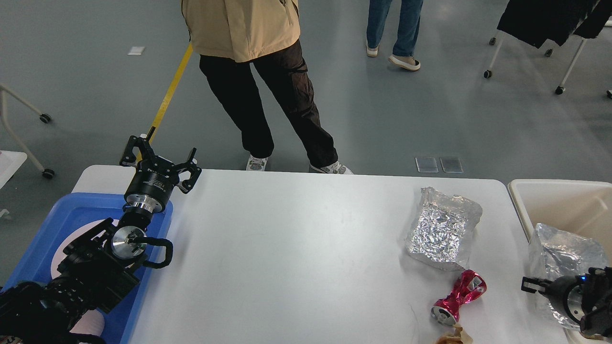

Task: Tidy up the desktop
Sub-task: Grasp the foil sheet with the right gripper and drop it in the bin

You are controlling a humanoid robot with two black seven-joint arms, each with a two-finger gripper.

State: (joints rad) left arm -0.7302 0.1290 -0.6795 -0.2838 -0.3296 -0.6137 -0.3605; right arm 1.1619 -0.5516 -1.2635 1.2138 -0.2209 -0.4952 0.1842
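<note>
The white tabletop (296,248) has rounded far corners. A blue tray (52,224) sits at its left end. Toward the right lie a crumpled silver foil bag (442,229) and, just nearer, a crushed red can (460,295) on its side. A brown scrap (452,337) lies at the near edge.

White desktop (306,239), blue tray (71,210), silver crinkled foil bag (442,229), red crushed can (459,295), cream bin (564,205)

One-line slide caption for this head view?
Left gripper open over blue tray; foil bag and crushed red can on desktop.
</note>
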